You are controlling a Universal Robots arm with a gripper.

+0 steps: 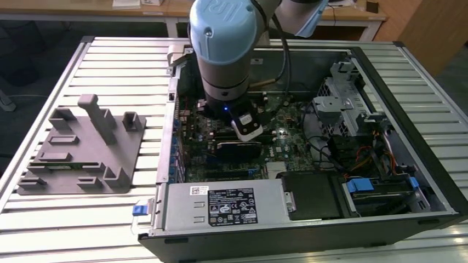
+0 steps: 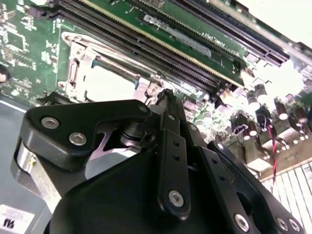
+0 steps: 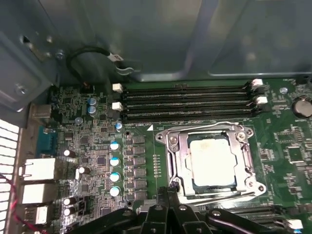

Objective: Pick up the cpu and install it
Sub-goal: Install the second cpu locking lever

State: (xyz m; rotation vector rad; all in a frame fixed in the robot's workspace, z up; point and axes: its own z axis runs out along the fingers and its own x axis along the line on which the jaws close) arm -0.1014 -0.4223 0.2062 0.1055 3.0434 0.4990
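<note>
The cpu (image 3: 213, 161) is a pale silver square lying flat inside the metal-framed socket (image 3: 171, 161) on the green motherboard; in the second wrist view the cpu (image 2: 109, 84) shows in the same frame. My gripper (image 3: 171, 191) hangs just above the board at the socket's edge, beside the cpu and apart from it. Its black fingers (image 2: 167, 105) are shut together with nothing between them. In the exterior view the gripper (image 1: 246, 125) is down inside the open computer case, over the middle of the motherboard.
Memory slots (image 3: 187, 102) run along one side of the socket, capacitors (image 3: 114, 161) along another. The case wall (image 1: 172, 109), the drive cage (image 1: 343, 104) and the power supply (image 1: 223, 205) box in the arm. A grey fixture plate with pegs (image 1: 80, 153) lies on the table at the exterior view's left.
</note>
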